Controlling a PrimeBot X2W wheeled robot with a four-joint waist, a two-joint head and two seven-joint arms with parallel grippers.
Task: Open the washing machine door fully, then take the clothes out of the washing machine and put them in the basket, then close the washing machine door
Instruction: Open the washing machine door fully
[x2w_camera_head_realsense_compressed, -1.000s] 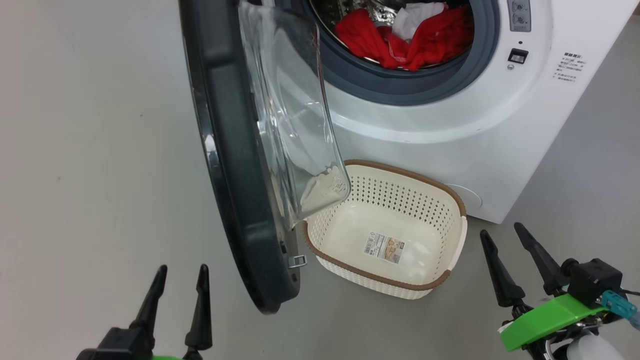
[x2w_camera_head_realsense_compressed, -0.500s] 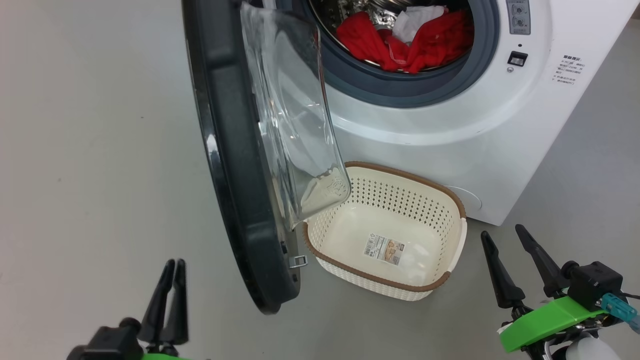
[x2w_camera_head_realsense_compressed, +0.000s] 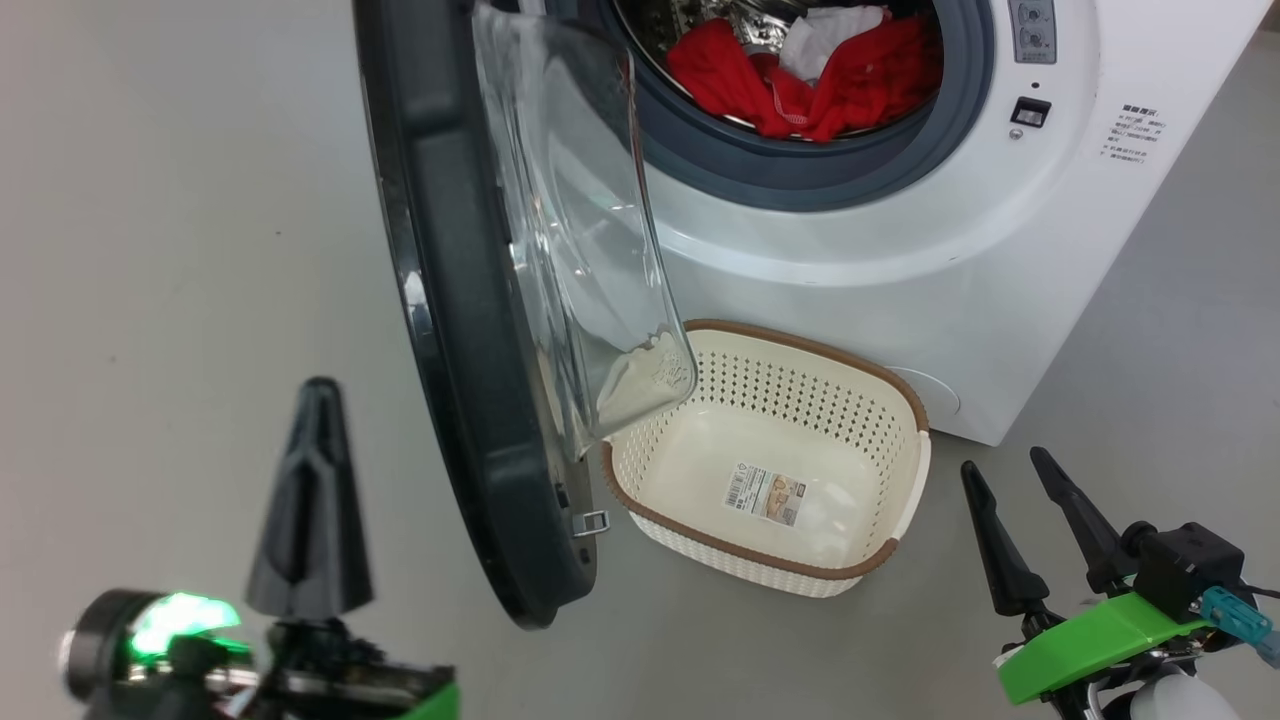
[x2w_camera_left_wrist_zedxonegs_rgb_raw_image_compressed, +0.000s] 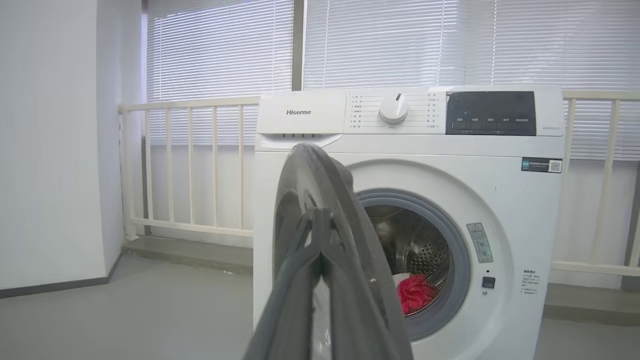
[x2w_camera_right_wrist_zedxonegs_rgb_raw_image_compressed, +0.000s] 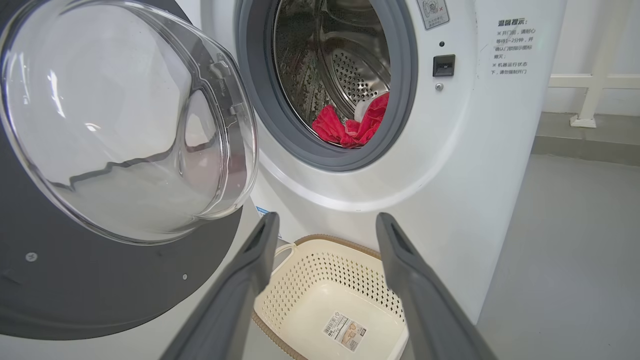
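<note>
The washing machine (x2w_camera_head_realsense_compressed: 900, 250) stands at the top of the head view. Its door (x2w_camera_head_realsense_compressed: 450, 300) hangs partly open, edge-on toward me, with the clear glass bowl (x2w_camera_head_realsense_compressed: 580, 230) facing the drum. Red clothes (x2w_camera_head_realsense_compressed: 840, 80) with a white piece lie inside the drum. The cream basket (x2w_camera_head_realsense_compressed: 800, 345) sits empty on the floor below the opening. My left gripper (x2w_camera_head_realsense_compressed: 318, 390) is shut on nothing, raised to the left of the door's lower edge and apart from it. My right gripper (x2w_camera_head_realsense_compressed: 1000, 460) stands open, low to the right of the basket. In the left wrist view the shut fingers (x2w_camera_left_wrist_zedxonegs_rgb_raw_image_compressed: 317, 235) overlap the door's edge (x2w_camera_left_wrist_zedxonegs_rgb_raw_image_compressed: 310, 170).
Grey floor surrounds the washing machine (x2w_camera_left_wrist_zedxonegs_rgb_raw_image_compressed: 425, 150). A white railing (x2w_camera_left_wrist_zedxonegs_rgb_raw_image_compressed: 190, 165) and window blinds stand behind it, a white wall at the left. In the right wrist view the door's bowl (x2w_camera_right_wrist_zedxonegs_rgb_raw_image_compressed: 115, 115) is left, the clothes (x2w_camera_right_wrist_zedxonegs_rgb_raw_image_compressed: 350, 127) and basket (x2w_camera_right_wrist_zedxonegs_rgb_raw_image_compressed: 325, 280) ahead.
My left gripper has shut, from wide open to fingers together, and has risen and turned so it looms larger in the head view. The right gripper, door and basket have stayed put.
</note>
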